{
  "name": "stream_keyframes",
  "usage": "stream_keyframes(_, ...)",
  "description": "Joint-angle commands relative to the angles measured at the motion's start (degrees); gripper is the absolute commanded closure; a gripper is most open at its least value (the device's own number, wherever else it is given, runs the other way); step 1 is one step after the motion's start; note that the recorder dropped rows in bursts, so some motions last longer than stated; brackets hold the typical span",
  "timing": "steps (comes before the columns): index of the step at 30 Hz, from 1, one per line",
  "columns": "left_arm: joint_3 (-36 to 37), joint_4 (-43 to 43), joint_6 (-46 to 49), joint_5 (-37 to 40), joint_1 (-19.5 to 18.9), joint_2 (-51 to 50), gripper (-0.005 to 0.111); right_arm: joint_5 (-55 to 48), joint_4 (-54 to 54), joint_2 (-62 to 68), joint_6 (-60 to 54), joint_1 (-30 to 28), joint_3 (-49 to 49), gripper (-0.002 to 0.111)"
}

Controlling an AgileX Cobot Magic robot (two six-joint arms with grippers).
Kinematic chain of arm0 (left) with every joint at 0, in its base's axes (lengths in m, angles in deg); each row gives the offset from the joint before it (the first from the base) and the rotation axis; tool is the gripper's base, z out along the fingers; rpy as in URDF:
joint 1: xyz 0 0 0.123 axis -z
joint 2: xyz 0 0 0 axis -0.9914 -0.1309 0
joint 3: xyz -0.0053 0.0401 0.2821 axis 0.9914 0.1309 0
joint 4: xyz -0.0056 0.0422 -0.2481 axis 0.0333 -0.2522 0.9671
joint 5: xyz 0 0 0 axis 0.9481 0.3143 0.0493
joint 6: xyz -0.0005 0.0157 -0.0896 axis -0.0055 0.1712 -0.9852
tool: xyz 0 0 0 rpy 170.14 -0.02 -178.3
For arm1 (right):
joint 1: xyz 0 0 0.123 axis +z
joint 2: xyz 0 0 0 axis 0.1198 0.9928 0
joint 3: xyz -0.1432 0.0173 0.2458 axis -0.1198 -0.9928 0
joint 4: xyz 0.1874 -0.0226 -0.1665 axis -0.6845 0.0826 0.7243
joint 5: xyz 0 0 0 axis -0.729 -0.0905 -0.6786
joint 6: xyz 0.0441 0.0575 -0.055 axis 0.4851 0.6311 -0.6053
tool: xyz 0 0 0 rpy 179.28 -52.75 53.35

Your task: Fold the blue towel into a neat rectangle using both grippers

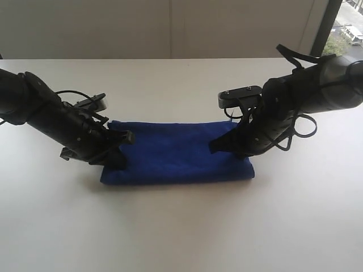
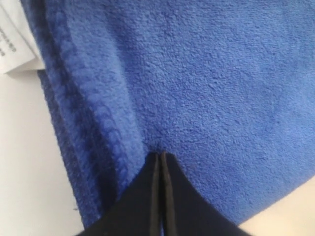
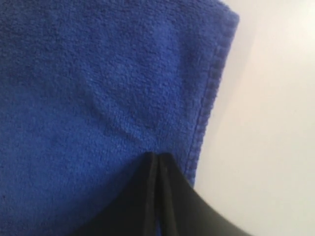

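The blue towel [image 1: 177,154] lies as a flat folded rectangle on the white table [image 1: 181,226]. My left gripper [image 1: 118,161] rests on its left end, and my right gripper [image 1: 219,148] on its right end. In the left wrist view the left gripper [image 2: 161,155] is shut, its tips pressed into the towel [image 2: 211,83] beside a stitched hem, with a white tag [image 2: 12,46] at the edge. In the right wrist view the right gripper [image 3: 156,156] is shut, tips touching the towel [image 3: 98,88] near its hem, where the cloth creases slightly. The left jaws most likely hold a thin pinch of cloth; I see no cloth between the right jaws.
Bare white tabletop [image 1: 181,79] surrounds the towel on all sides. A pale wall rises behind the table, with a window [image 1: 346,28] at the far right.
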Motion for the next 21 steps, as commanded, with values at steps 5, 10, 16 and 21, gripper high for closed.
stream_keyframes(5, 0.7, -3.9, -0.1, -3.9, 0.3, 2.8, 0.107, -2.2, 1.1, -4.5, 3.0, -0.7, -0.5, 0.108)
stream_keyframes(10, 0.7, -4.7, -0.1, -6.7, 0.3, 5.2, 0.107, -3.8, 1.1, -7.8, 3.0, -0.7, -0.5, 0.108)
stream_keyframes(16, 0.7, -4.7, -0.1, -3.7, 0.3, 7.1, 0.107, -4.6, 1.1, -11.1, 3.0, -0.7, -0.5, 0.108)
stream_keyframes(21, 0.7, -4.7, -0.1, -3.4, 0.3, 11.3, 0.107, -7.0, 1.1, -15.0, 3.0, -0.7, -0.5, 0.108)
